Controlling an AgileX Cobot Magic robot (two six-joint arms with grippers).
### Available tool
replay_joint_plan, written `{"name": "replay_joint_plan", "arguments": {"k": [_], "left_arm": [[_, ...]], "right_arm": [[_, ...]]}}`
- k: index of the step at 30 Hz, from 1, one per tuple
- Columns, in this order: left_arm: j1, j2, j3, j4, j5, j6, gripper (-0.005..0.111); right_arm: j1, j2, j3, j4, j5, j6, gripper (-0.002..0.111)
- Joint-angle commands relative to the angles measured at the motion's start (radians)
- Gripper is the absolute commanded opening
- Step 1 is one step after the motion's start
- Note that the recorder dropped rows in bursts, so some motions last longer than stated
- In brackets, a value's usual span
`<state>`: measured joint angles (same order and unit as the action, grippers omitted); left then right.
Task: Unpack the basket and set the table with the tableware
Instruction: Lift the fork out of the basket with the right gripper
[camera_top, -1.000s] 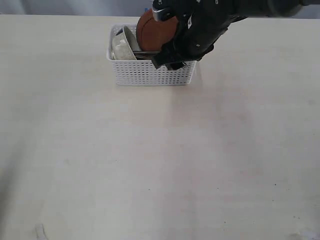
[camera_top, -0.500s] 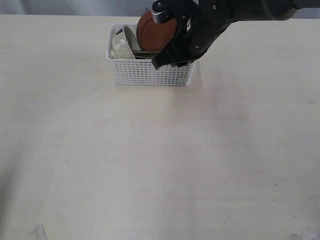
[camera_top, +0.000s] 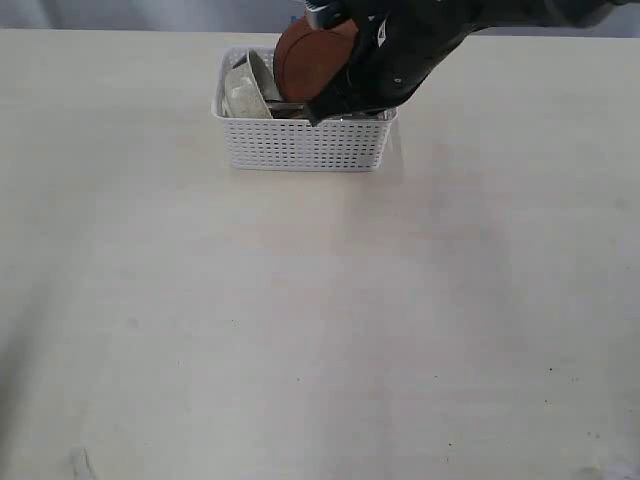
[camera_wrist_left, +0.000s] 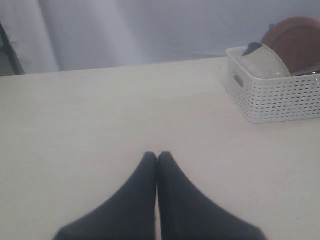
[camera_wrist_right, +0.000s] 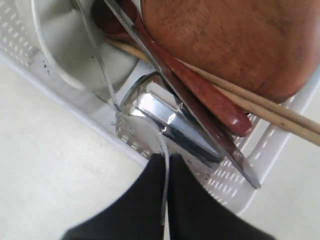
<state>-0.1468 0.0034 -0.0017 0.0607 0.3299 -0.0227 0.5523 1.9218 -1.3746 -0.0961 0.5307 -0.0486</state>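
Observation:
The white basket (camera_top: 300, 145) stands at the far middle of the table (camera_top: 300, 330). In it lean the round brown plate (camera_top: 305, 62) and the off-white bowl (camera_top: 245, 90). My right gripper (camera_top: 328, 108) reaches into its right end. In the right wrist view that gripper (camera_wrist_right: 166, 157) is shut on the thin handle of a utensil beside the steel cup (camera_wrist_right: 155, 112), which lies on its side. The knife (camera_wrist_right: 200, 120), dark red spoon (camera_wrist_right: 210, 102) and chopsticks (camera_wrist_right: 280, 112) lie across the cup under the plate (camera_wrist_right: 225, 40). My left gripper (camera_wrist_left: 157, 156) is shut and empty above bare table, well apart from the basket (camera_wrist_left: 275, 95).
A pale curtain (camera_wrist_left: 150, 30) hangs behind the table's far edge. Bare tabletop stretches in front of and to both sides of the basket. The left arm does not show in the exterior view.
My right gripper has risen a little and drawn back over the basket's right end, off its front wall. The left gripper and the basket have not moved.

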Motion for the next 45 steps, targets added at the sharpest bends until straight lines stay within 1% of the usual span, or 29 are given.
{"name": "replay_joint_plan", "arguments": {"k": [1, 6, 13, 22, 28, 31, 35, 36, 39, 41, 42, 43, 44, 45], "left_arm": [[-0.006, -0.003, 0.002, -0.005, -0.01, 0.0, 0.0], [-0.006, -0.003, 0.002, -0.005, -0.01, 0.0, 0.0], [-0.006, -0.003, 0.002, -0.005, -0.01, 0.0, 0.0], [-0.006, -0.003, 0.002, -0.005, -0.01, 0.0, 0.0], [-0.006, -0.003, 0.002, -0.005, -0.01, 0.0, 0.0], [-0.006, -0.003, 0.002, -0.005, -0.01, 0.0, 0.0], [-0.006, -0.003, 0.002, -0.005, -0.01, 0.0, 0.0], [-0.006, -0.003, 0.002, -0.005, -0.01, 0.0, 0.0], [-0.006, -0.003, 0.002, -0.005, -0.01, 0.0, 0.0], [-0.006, -0.003, 0.002, -0.005, -0.01, 0.0, 0.0], [-0.006, -0.003, 0.002, -0.005, -0.01, 0.0, 0.0], [-0.006, -0.003, 0.002, -0.005, -0.01, 0.0, 0.0], [-0.006, -0.003, 0.002, -0.005, -0.01, 0.0, 0.0], [-0.006, -0.003, 0.002, -0.005, -0.01, 0.0, 0.0]], "right_arm": [[0.0, -0.059, 0.003, -0.031, 0.003, -0.005, 0.0], [0.0, -0.124, 0.003, -0.075, 0.028, -0.005, 0.0], [0.0, -0.22, 0.003, -0.121, 0.136, 0.0, 0.0], [0.0, -0.344, 0.003, -0.123, 0.33, -0.01, 0.0], [0.0, -0.436, 0.003, -0.074, 0.486, -0.108, 0.0], [0.0, -0.476, 0.003, -0.001, 0.569, -0.199, 0.0], [0.0, -0.519, 0.003, 0.142, 0.679, -0.381, 0.0], [0.0, -0.524, 0.003, 0.196, 0.69, -0.463, 0.0], [0.019, -0.522, 0.033, 0.236, 0.69, -0.561, 0.0], [0.083, -0.522, 0.093, 0.225, 0.69, -0.701, 0.0], [0.134, -0.52, 0.139, 0.205, 0.69, -0.852, 0.0], [0.187, -0.513, 0.176, 0.152, 0.69, -0.958, 0.0], [0.213, -0.502, 0.197, 0.096, 0.69, -1.013, 0.0], [0.255, -0.482, 0.221, 0.002, 0.69, -1.021, 0.0]]}}
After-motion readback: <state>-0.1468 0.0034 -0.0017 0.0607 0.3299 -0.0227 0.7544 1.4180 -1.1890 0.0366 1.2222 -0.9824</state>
